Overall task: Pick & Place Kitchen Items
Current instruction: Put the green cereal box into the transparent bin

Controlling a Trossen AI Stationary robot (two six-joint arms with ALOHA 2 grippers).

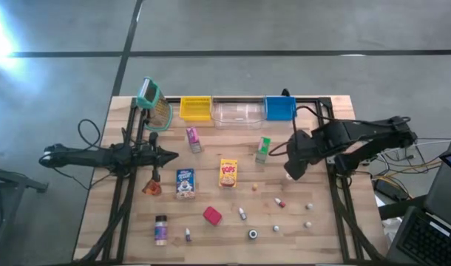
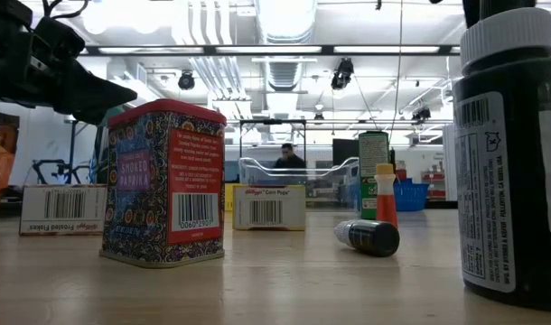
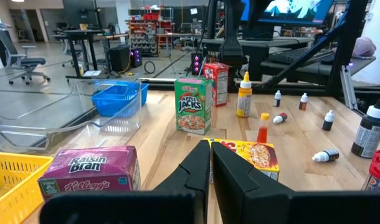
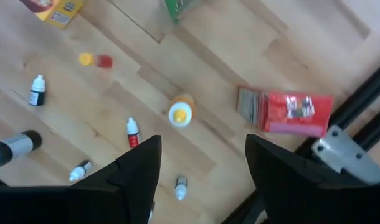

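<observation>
Kitchen items (image 1: 227, 172) lie scattered across the counter (image 1: 329, 222), well apart from three bins (image 1: 239, 109) at its far edge, which look unfilled. The right tool (image 4: 202, 168) hovers wide and empty; the left tool (image 3: 210, 180) waits closed. Nearly everything remains.

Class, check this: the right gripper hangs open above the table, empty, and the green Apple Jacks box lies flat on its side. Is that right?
One detail is wrong: the Apple Jacks box stands upright, as the left wrist view shows. The right gripper does hang open and empty above the table.
</observation>
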